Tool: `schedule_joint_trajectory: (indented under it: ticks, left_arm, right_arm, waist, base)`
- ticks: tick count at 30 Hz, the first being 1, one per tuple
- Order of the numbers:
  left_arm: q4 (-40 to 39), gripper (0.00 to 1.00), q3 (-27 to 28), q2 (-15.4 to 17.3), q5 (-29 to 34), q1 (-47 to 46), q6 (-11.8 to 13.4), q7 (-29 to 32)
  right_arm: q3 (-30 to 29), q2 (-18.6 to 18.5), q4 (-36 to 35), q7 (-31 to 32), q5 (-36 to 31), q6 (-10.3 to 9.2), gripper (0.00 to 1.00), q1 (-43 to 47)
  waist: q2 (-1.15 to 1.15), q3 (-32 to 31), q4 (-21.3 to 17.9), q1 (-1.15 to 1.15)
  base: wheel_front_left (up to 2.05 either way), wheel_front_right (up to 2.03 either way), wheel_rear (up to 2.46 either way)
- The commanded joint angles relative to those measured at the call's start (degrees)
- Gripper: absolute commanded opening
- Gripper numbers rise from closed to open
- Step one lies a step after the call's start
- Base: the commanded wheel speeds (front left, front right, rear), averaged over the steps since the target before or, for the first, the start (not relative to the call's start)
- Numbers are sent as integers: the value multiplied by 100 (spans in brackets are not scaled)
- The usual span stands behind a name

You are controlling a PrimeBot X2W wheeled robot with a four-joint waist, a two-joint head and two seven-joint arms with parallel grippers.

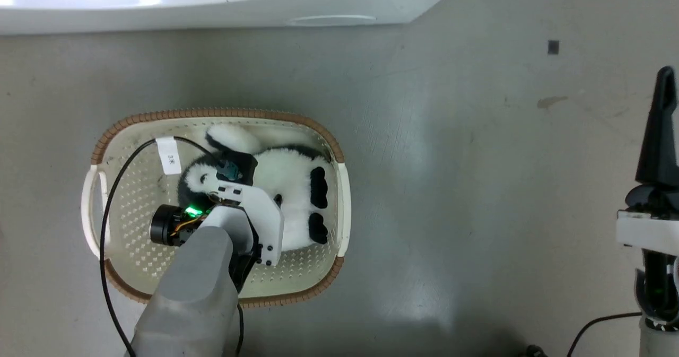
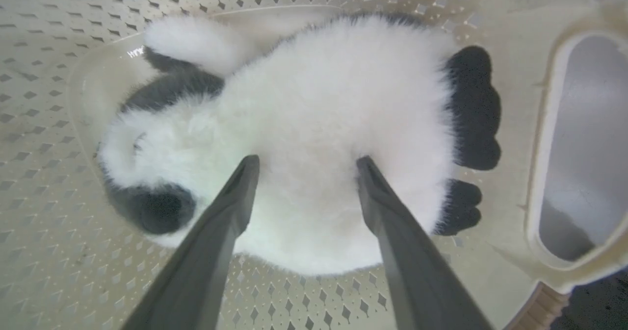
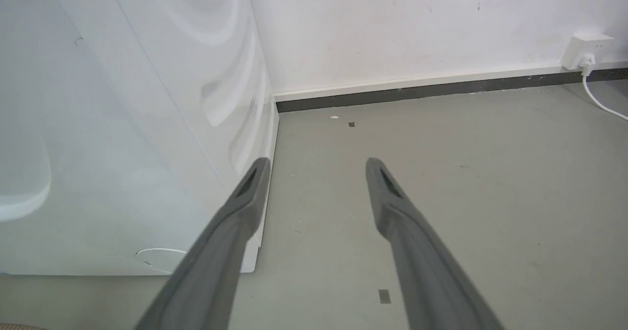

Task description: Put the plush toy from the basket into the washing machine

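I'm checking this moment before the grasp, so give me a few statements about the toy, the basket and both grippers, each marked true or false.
1. The plush toy lies inside the basket. True.
2. The left gripper is shut on the plush toy. False: its fingers are spread open over the toy's white body.
3. The right gripper holds the basket's handle. False: it is open and empty, over the floor beside the washing machine.
4. A strip of floor lies between the basket and the washing machine. True.
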Motion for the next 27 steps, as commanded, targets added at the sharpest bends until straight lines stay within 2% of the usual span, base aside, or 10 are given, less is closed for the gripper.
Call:
schedule_joint_trajectory:
  ticks: [1,24,25,26,27]
  left_arm:
    - [181,100,-55,17,-50,-221,-22,42]
    - [1475,100,-380,91,-537,-1316,-83,98]
    - [1534,82,-408,93,-551,-1366,-94,105]
    - [1593,0,-434,98,-564,-1420,-101,91]
    - [1652,0,-461,102,-577,-1466,-113,92]
  right_arm:
    - [-52,-2,-68,-64,59,3,100,-155]
    - [-258,-2,-280,-326,387,3,100,-576]
    - [-271,-2,-290,-338,401,3,100,-596]
    - [-285,-2,-301,-350,415,3,100,-617]
    - [-295,-2,-310,-362,427,3,100,-637]
  waist:
    - [0,144,4,-1]
    - [0,1207,-88,-1]
    - [0,1249,-92,-1]
    - [0,1290,-94,-1]
    - [0,1329,-97,-1]
  base:
    - [0,0,0]
    - [0,0,0]
    - [0,0,0]
    - [0,0,0]
    - [0,0,0]
